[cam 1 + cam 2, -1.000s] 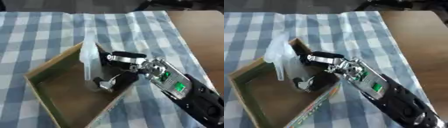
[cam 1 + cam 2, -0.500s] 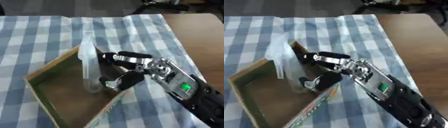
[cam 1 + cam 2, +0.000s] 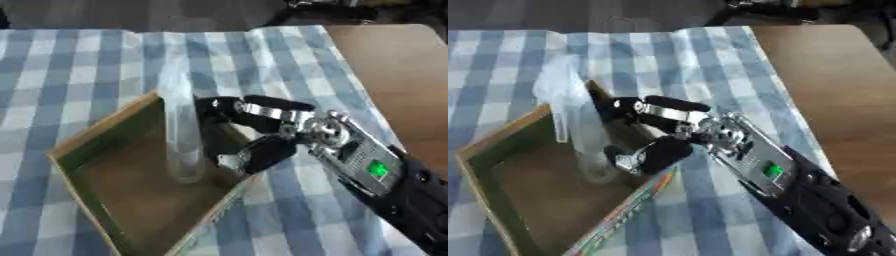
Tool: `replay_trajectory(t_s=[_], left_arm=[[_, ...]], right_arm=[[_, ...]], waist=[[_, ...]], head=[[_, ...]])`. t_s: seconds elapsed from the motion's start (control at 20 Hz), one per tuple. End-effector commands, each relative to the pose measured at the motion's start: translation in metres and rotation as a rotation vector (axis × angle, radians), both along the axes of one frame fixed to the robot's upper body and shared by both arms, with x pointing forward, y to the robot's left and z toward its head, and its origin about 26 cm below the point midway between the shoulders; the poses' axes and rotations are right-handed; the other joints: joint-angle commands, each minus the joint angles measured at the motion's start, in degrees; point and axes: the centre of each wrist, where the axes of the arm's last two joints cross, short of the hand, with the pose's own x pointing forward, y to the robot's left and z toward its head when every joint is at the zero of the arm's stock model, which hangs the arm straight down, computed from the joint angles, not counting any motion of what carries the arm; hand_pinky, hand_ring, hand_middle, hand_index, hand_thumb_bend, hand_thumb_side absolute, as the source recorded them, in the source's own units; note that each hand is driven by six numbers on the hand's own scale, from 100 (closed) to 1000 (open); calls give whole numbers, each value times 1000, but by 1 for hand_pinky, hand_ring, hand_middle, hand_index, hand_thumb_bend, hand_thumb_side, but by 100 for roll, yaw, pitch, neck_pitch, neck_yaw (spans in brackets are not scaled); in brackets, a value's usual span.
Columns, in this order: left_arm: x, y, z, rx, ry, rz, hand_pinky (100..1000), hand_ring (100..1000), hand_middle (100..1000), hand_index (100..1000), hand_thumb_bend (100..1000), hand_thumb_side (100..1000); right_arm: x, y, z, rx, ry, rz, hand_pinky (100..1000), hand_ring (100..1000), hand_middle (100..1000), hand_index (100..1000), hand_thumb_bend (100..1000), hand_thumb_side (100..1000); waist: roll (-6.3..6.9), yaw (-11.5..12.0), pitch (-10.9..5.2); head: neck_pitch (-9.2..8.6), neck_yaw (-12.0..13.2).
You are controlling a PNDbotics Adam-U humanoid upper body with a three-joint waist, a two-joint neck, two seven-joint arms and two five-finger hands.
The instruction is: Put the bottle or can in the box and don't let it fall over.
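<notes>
One bottle, now standing on the box floor

Item: clear bottle (image 3: 182, 135), upright inside the box (image 3: 98, 136), base on the floor near the right wall. A second ago it leaned left; it now stands straighter, which suggests the bottle is already released, and the right hand is drawing back.
Right hand (image 3: 249, 134): fingers and thumb curled beside the bottle, over the box's right wall; contact cannot be confirmed.
Left hand: not visible.
Cloth (image 3: 105, 60): blue check.
Unclear: bottle outline faint against the cloth; cap indistinct.
</notes>
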Motion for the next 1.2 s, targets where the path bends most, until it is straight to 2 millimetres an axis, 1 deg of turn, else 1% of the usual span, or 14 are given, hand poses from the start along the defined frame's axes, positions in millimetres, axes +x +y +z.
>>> replay_trajectory(t_s=[0.05, 0.2, 0.25, 0.3, 0.35, 0.4, 0.45, 0.5, 0.65, 0.85, 1.05, 1.2], left_arm=[[-5, 5, 16, 43, -32, 19, 975, 1000, 1000, 588, 100, 593], [-5, 6, 15, 42, -30, 22, 974, 1000, 1000, 588, 100, 593], [-5, 6, 15, 41, -30, 23, 974, 1000, 1000, 588, 100, 593], [-6, 6, 14, 40, -29, 24, 974, 1000, 1000, 588, 100, 592], [-6, 6, 14, 38, -28, 26, 974, 1000, 1000, 588, 100, 592], [-6, 6, 14, 36, -27, 26, 974, 1000, 1000, 588, 100, 590], [-6, 6, 13, 33, -26, 24, 974, 1000, 1000, 588, 100, 588], [-6, 5, 12, 30, -24, 23, 974, 1000, 1000, 588, 100, 588], [-7, 6, 7, 17, -10, 31, 975, 1000, 1000, 588, 100, 582], [-6, 3, 3, 2, -7, 26, 975, 1000, 1000, 589, 100, 581], [-2, -6, 7, -20, -27, 1, 973, 1000, 1000, 590, 100, 575], [1, -15, 10, -37, -43, -20, 972, 1000, 1000, 591, 100, 571]], right_arm=[[-4, -9, 11, 12, -59, -1, 1000, 1000, 1000, 1000, 100, 199], [-4, -16, 13, 55, -88, -4, 1000, 1000, 1000, 1000, 100, 203], [-4, -19, 13, 69, -96, -3, 1000, 1000, 1000, 1000, 100, 253], [-4, -23, 14, 84, -104, -6, 1000, 1000, 1000, 1000, 100, 216], [-4, -27, 14, 99, -113, -10, 1000, 1000, 1000, 1000, 100, 223], [-5, -31, 15, 116, -124, -16, 1000, 1000, 1000, 1000, 100, 312], [-5, -36, 16, 136, -137, -26, 1000, 1000, 1000, 1000, 100, 437], [-6, -41, 17, 161, -149, -40, 1000, 1000, 1000, 1000, 100, 470], [-8, -59, 16, 254, -189, -93, 1000, 1000, 1000, 987, 100, 470], [-13, -83, 22, 384, -275, -168, 1000, 1000, 1000, 986, 100, 470], [-21, -107, 16, 524, -337, -255, 997, 1000, 1000, 985, 100, 470], [-29, -125, 13, 619, -390, -322, 973, 988, 1000, 970, 100, 470]], waist=[[36, -22, -147], [45, -58, -160], [49, -69, -165], [53, -88, -176], [57, -104, -186], [65, -125, -197], [74, -143, -207], [88, -164, -217], [140, -249, -244], [205, -355, -253], [234, -451, -230], [244, -513, -202]], head=[[68, 70], [114, 150], [121, 171], [127, 200], [132, 222], [125, 258], [116, 292], [106, 334], [58, 487], [27, 644], [34, 753], [13, 814]])
